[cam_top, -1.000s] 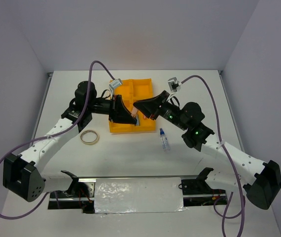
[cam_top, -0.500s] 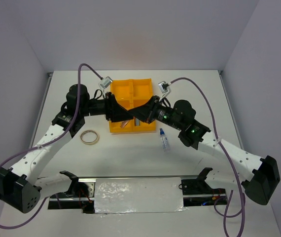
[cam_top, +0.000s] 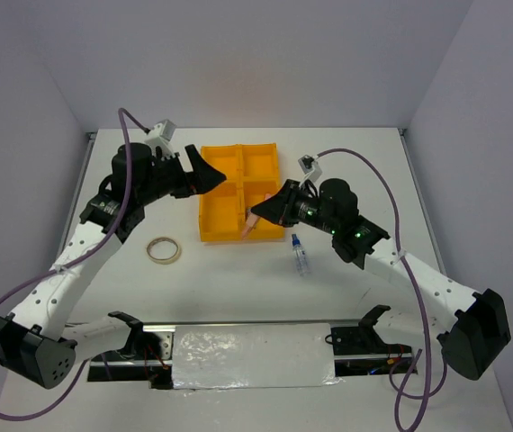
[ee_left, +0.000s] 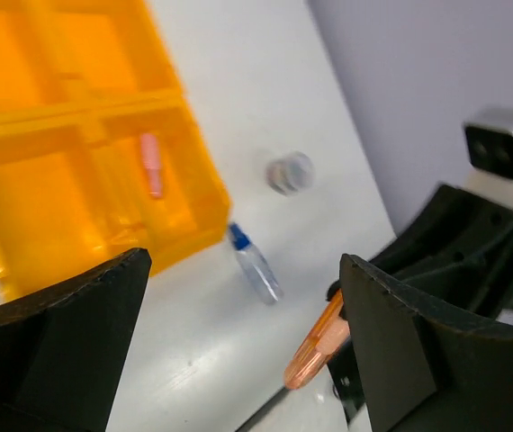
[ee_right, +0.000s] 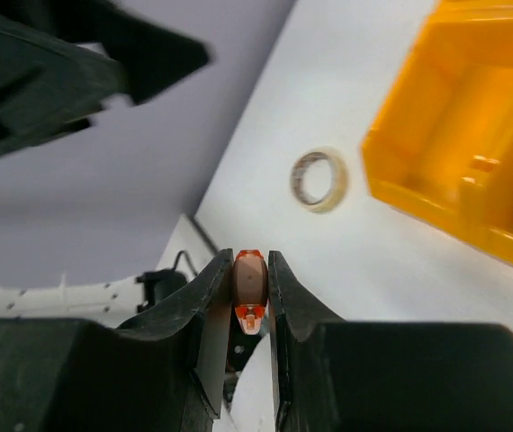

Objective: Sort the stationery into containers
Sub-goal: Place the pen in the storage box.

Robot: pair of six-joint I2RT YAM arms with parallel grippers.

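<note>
Three things are loose on the table (cam_top: 238,288) as far as I can see. There's the beige tape ring (cam_top: 163,250) off to the left of the orange tray (cam_top: 229,237), and the clear bottle with the blue cap (cam_top: 301,256) just off the tray's near right corner. The little clear-grey roll (ee_left: 290,172) only shows up in the left wrist view, lying on the white surface a bit beyond the bottle. One pink stick (ee_left: 151,165) is already in the tray, in the compartment closest to the bottle. The other pink stick (ee_right: 249,286) is pinched between the fingers of the right gripper (cam_top: 264,211) and pokes out over the tray's near edge, so I'd guess it's about to get dropped in next to its twin. The left gripper (cam_top: 210,175) hangs over the tray's left side with its jaws spread wide and nothing between them. Can't honestly tell where the light-blue stick is. There's a pale smear in that same compartment in the wrist views, but it's too blurry to call. So my read is we're somewhere short of halfway: one item definitely sorted, one on its way, and the ring, roll and bottle not yet dealt with. The other three compartments look bare to me.
</note>
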